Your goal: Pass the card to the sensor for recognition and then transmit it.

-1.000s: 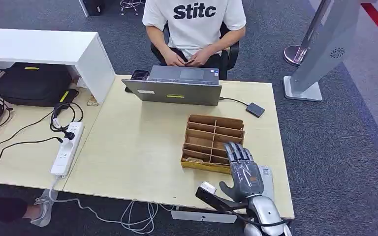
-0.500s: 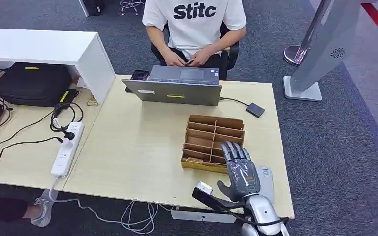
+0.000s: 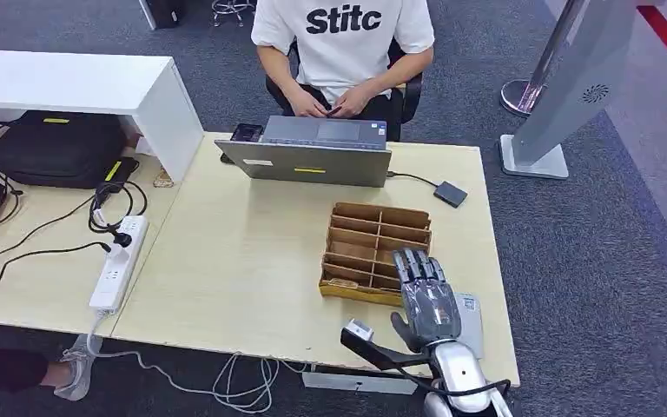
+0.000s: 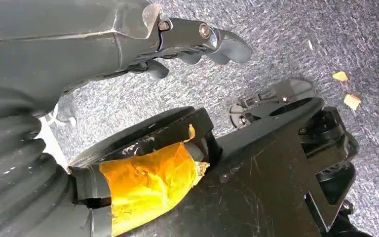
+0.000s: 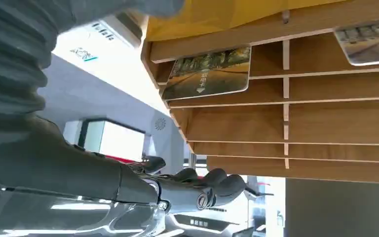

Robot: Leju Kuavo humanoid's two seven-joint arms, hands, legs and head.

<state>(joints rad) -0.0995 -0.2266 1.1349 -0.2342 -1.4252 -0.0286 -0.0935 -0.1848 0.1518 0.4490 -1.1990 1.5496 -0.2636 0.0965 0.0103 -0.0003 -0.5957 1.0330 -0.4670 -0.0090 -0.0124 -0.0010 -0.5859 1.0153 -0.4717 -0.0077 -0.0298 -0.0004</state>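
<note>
1. The right robot hand (image 3: 428,300) sits at the lower right of the head view, palm down and fingers stretched out flat, with nothing in its hold.
2. Its fingertips (image 3: 412,261) lie over the near right corner of the wooden card rack (image 3: 373,239), which stands on the bench (image 3: 234,261) right of centre.
3. In the right wrist view, a card (image 5: 208,73) printed with a road scene lies in a slot of the rack, and a second card (image 5: 370,42) shows at the upper right edge of that frame.
4. The fingers (image 5: 212,180) there extend straight, apart from the cards.
5. A small dark sensor (image 3: 450,194) lies on the bench in the upper right part, joined by a cable to the laptop (image 3: 308,161).
6. A person (image 3: 343,43) in a white shirt sits behind the laptop at the top centre.
7. The left robot hand (image 4: 197,47) hangs over grey carpet, fingers extended, holding nothing.
</note>
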